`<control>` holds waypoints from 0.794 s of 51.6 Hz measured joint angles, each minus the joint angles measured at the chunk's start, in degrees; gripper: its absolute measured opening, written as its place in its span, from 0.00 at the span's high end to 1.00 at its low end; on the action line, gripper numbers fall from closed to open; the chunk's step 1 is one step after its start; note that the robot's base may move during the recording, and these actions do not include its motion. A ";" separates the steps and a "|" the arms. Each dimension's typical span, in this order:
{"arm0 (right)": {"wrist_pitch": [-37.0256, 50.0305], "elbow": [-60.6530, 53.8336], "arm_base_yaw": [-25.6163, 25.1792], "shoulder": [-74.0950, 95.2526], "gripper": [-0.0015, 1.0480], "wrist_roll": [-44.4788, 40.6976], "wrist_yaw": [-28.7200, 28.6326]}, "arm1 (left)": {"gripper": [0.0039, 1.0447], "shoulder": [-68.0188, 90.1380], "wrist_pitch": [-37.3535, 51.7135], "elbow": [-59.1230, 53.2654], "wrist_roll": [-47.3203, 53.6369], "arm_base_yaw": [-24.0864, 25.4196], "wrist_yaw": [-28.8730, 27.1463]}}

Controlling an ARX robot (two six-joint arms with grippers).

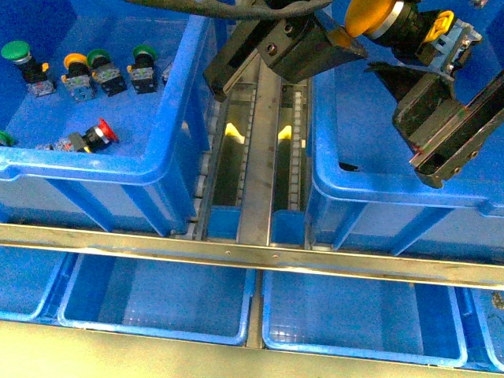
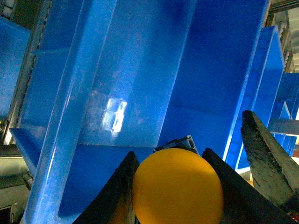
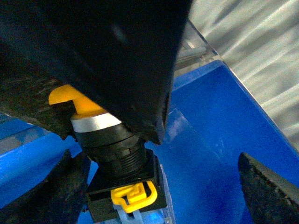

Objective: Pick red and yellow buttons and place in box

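1. The left pincer [image 1: 346, 38] is pinching the yellow button [image 2: 177, 191] by its round cap alone. The black body and grey block stick out unsupported beyond the fingers [image 2: 122, 191].
2. The yellow button is held in the air above the box [image 1: 378, 201], clear of its floor. The red button [image 1: 98, 135] lies in the left crate [image 1: 118, 169], among green-capped buttons [image 1: 16, 52].
3. The right pincer [image 1: 437, 118] is spread wide and grips nothing. It hangs just beside the held button, over the same box.
4. Risk: the cap is smooth and domed, so the button may swivel or squirt out of the fingers, driven by the weight of its overhanging body.
5. Risk: the two arms are crowded together, and any sideways move could knock the button loose.
6. Risk: released from this height, the button may bounce on the hard floor.
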 joint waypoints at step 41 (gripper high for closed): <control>1.05 -0.07 -0.52 0.13 0.74 1.07 -2.05 | 0.19 0.66 0.83 1.18 2.45 0.39 -3.41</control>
